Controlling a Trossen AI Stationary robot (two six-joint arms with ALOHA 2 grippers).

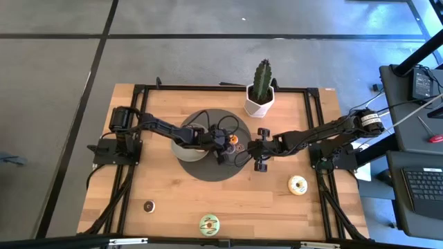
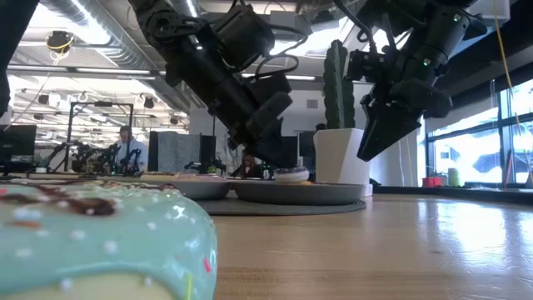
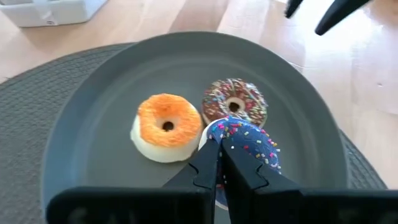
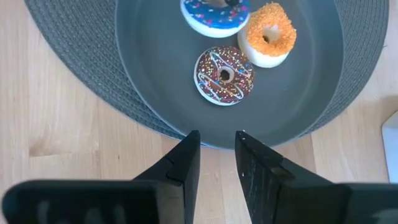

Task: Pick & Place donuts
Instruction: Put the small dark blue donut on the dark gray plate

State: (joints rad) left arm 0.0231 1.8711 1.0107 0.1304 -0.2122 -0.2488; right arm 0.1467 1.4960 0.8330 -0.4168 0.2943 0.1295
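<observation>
- Hovering low over the grey plate (image 3: 81, 124) near the table's middle, the left gripper (image 3: 219, 163) pinches the blue-iced donut (image 3: 249, 142), fingers closed on its rim; the donut lies on the plate, just beside the orange-iced donut (image 3: 166, 126) and the chocolate sprinkled donut (image 3: 234, 102).
- Waiting just off the plate's right rim, the right gripper (image 4: 216, 158) hangs with fingers parted and empty.
- Judged from this, the placing step is in hand; the next move calls for opening the fingers and lifting straight up without nudging the neighbours.
- Each ring lies flat, hole upward, so no long axis shows.
- Three more donuts remain along the table's near edge: a white-iced donut (image 1: 298, 185), a green-iced donut (image 1: 209, 223) and a small brown donut (image 1: 149, 205).
</observation>
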